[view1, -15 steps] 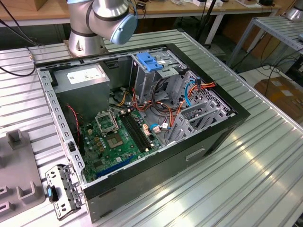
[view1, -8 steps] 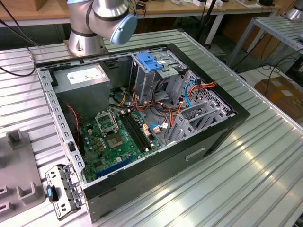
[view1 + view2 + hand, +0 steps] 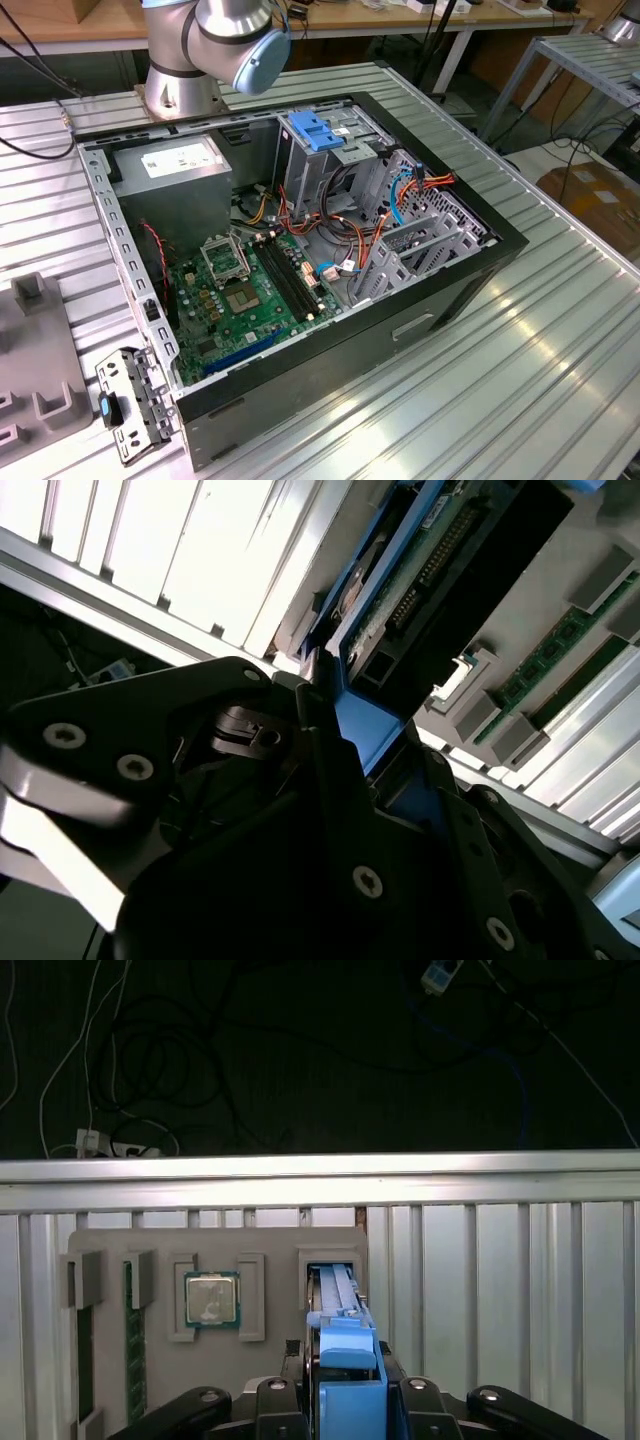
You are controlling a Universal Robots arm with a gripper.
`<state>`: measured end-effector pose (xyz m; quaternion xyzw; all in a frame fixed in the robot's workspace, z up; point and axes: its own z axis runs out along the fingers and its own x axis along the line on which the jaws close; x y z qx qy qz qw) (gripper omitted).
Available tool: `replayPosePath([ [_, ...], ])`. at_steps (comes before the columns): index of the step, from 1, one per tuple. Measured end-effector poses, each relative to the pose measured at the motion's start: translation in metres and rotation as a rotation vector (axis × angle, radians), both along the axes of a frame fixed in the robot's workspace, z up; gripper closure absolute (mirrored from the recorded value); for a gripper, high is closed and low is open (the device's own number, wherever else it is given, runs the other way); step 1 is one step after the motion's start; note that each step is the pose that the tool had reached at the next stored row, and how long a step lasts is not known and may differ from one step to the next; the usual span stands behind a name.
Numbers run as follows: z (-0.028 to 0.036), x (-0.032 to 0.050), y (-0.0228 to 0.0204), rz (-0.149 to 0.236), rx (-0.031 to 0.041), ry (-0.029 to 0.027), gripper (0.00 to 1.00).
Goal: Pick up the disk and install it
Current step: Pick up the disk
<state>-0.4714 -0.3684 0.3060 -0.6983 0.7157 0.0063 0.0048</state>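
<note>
**Pick-up in hand: pincer on the disk at its tray**

In both wrist views the pincer (image 3: 348, 1365) appears clamped on the light-blue rail of the disk (image 3: 335, 1290). The contact itself is shadowed, so that is a judgement.

The disk stands on edge in a slot of the grey tray (image 3: 270, 1245), beside a processor chip (image 3: 211, 1298) and memory sticks (image 3: 128, 1330). In the second wrist view its circuit-board side (image 3: 420, 570) faces the camera.

The open computer case (image 3: 440, 290) sits on the ribbed counter (image 3: 520, 380), so installation has not begun. Freeing the disk would likely call for a straight pull along the slot, so the rail does not bind.
</note>
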Motion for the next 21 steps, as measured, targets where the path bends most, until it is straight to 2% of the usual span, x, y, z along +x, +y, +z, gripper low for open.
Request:
replayPosePath([
  [2, 0.0027, 0.0, 0.0, 0.0, -0.0002, 0.0001, 0.63],
  [21, 0.0028, 0.0, 0.0, -0.009, -0.0012, -0.0002, 0.63],
])
